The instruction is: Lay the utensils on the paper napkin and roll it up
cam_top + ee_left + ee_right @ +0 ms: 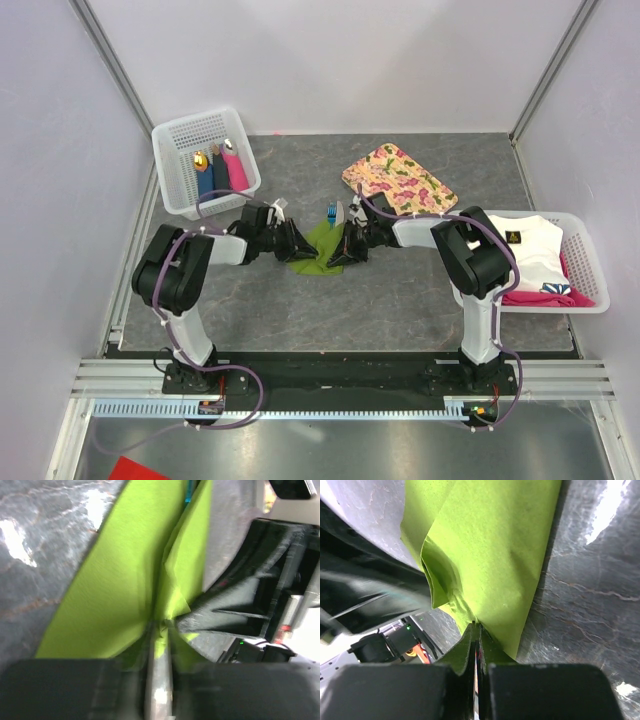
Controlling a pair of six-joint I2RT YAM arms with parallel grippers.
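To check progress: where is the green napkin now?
In the top view, the paper napkin lies folded mid-table between the left gripper and the right gripper, nearer the bases than the floral tray.

Top external: fixed high behind the bases, looking down and forward over the whole grey surface [400, 300], far enough off to hold the left arm [185, 265], the right arm [470, 255] and the paper napkin [318, 248] between them. Left wrist: rides that arm, sighting past its own blurred left fingers [75, 690] at very close range, facing the right arm across the green sheet. Right wrist: the mirror case, equally close, looking past the right fingers [545, 690] from the opposite side; all three views share the napkin and the surface beside it.
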